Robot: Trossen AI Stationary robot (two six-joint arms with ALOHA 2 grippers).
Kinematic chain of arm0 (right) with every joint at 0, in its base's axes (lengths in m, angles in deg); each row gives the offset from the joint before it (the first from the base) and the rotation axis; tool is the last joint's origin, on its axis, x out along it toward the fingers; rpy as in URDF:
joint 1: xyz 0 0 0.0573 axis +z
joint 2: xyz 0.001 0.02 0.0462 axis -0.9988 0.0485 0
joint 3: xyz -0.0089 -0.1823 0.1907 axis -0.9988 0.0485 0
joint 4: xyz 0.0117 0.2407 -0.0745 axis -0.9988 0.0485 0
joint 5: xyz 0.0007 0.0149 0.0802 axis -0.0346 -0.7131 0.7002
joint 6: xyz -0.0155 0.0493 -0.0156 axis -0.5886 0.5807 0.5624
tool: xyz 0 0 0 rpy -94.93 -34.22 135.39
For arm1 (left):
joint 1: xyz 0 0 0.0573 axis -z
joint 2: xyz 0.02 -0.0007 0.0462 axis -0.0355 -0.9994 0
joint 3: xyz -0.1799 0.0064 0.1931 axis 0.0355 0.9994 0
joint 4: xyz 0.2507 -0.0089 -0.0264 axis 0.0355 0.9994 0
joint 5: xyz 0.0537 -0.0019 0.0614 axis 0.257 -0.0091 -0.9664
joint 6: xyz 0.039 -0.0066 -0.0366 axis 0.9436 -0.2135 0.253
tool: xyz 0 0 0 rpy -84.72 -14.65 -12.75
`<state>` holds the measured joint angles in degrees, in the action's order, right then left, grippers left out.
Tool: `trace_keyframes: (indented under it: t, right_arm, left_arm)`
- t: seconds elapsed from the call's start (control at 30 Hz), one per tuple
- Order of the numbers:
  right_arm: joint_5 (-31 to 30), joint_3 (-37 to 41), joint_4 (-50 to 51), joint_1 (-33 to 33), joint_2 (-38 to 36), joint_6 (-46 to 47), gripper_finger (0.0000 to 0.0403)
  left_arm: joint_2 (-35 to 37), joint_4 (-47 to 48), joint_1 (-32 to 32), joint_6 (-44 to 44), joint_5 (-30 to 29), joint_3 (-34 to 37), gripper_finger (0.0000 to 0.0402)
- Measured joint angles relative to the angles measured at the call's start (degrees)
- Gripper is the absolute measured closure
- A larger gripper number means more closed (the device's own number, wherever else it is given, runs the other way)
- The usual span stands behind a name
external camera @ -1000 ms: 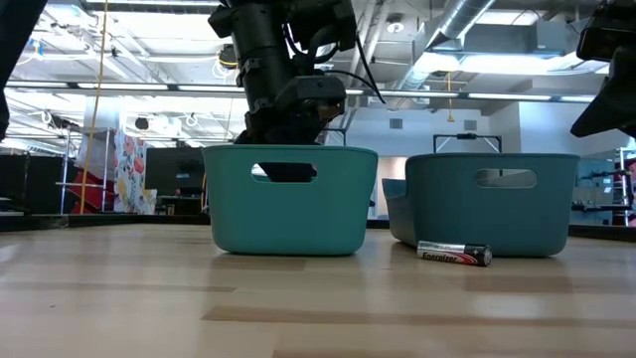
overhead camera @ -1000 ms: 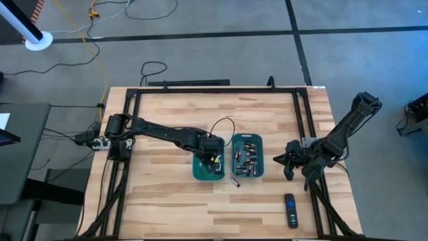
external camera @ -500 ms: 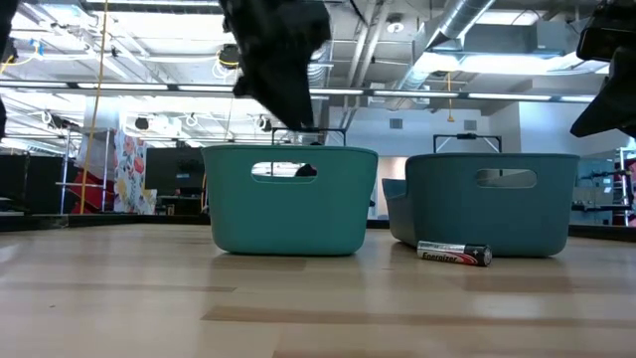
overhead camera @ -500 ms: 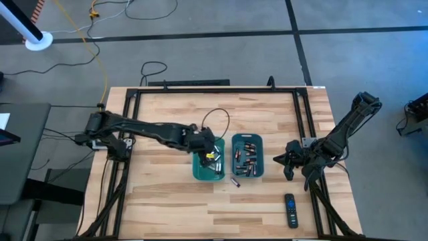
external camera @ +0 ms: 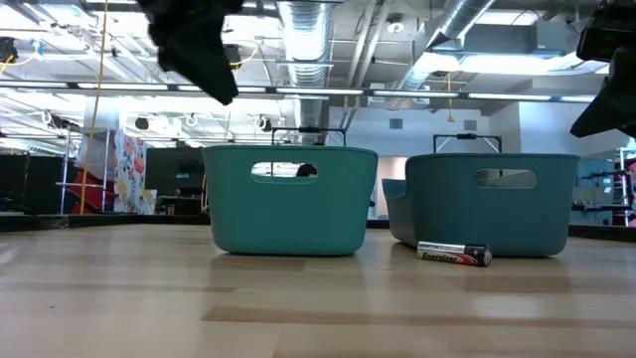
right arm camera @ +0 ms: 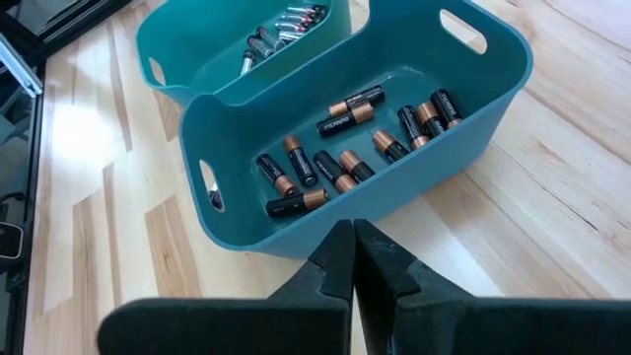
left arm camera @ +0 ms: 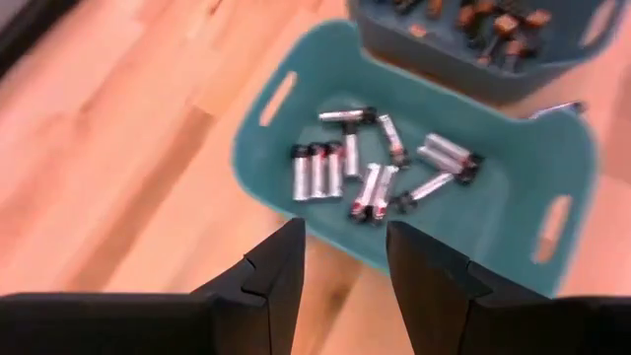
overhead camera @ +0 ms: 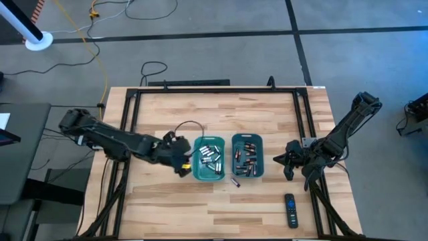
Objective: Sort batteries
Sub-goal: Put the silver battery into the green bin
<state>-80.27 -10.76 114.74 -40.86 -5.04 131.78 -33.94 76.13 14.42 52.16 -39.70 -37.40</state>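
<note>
Around my tabletop (overhead camera: 167,107) of pale wood planks lay a grey floor (overhead camera: 200,47) crossed by dark seams, a yellow cable (overhead camera: 101,60) snaking over it. Looking level, I saw silver ducts (external camera: 308,20) and bright strip lights (external camera: 497,65) overhead, white walls (external camera: 417,129) beyond.

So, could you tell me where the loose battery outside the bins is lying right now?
In the high view, the loose battery lies on the table just in front of the right bin, near its left front corner, close to the gap between the two bins.
</note>
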Motion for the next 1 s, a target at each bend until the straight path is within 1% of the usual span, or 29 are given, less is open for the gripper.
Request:
trace_keyframes:
  t: [0.1,0.23,0.3,0.6,0.87,1.0]
  right_arm:
    - [0.0,0.0,0.0,0.0,0.0,0.0,0.0375]
    - [0.0,0.0,0.0,0.0,0.0,0.0,0.0375]
    - [0.0,0.0,0.0,0.0,0.0,0.0,0.0375]
    - [0.0,0.0,0.0,0.0,0.0,0.0,0.0375]
    - [0.1,0.0,-1.1,0.0,0.0,0.1,0.0375]
    - [1.1,-0.4,-0.9,-0.7,0.0,-3.2,0.0378]
  left_arm:
    - [3.8,-5.2,2.3,-1.4,0.1,5.4,0.0264]
    - [6.7,-6.1,3.9,-3.7,0.2,8.6,0.0264]
    - [6.9,-5.8,4.1,-3.8,0.2,9.0,0.0264]
    - [6.9,-5.9,4.1,1.4,0.2,9.1,0.0264]
    - [6.9,-5.9,4.1,1.8,0.2,9.1,0.0264]
    - [6.9,-5.9,4.2,3.1,0.1,9.1,0.0264]
